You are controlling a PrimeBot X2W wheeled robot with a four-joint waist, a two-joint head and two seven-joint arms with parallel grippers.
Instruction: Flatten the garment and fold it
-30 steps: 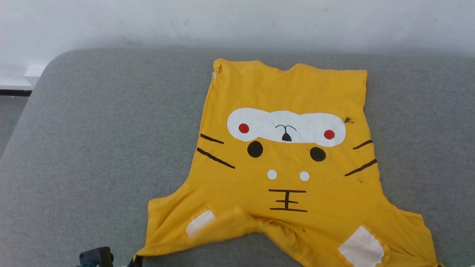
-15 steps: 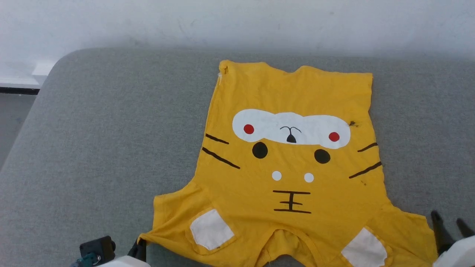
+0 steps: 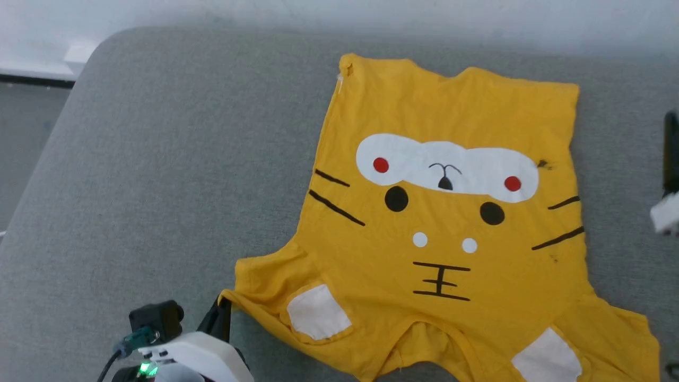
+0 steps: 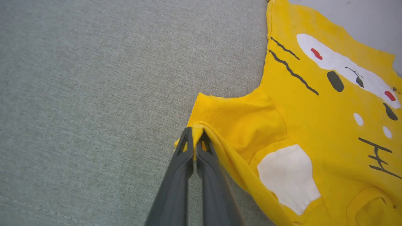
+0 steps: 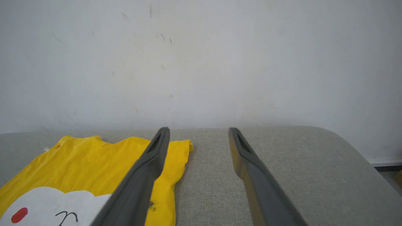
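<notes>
The bright yellow T-shirt (image 3: 451, 223) lies print side up on the grey padded table (image 3: 159, 159), hem toward the wall and neck opening toward me. Its cartoon face has a white patch, red dots and black whisker stripes. My left gripper (image 3: 220, 313) sits at the lower left, shut on the tip of the shirt's left sleeve. In the left wrist view, the left gripper (image 4: 195, 131) pinches a fold of the T-shirt (image 4: 314, 110) at the sleeve hem. My right gripper (image 5: 198, 130) is open and holds nothing, hovering beside the hem corner of the T-shirt (image 5: 94, 160). One dark finger (image 3: 671, 151) shows at the right edge.
A white wall (image 5: 201, 62) runs behind the table. The table's rounded far corner (image 3: 106, 42) is at the upper left, with floor (image 3: 21, 122) beyond it. Bare grey padding spreads left of the shirt, and a narrower strip lies to its right.
The head camera has shifted, moving the whole picture. My right gripper left the near right sleeve and moved up along the shirt's right side. The rumpled neck area now lies flatter. My left gripper keeps its hold.
</notes>
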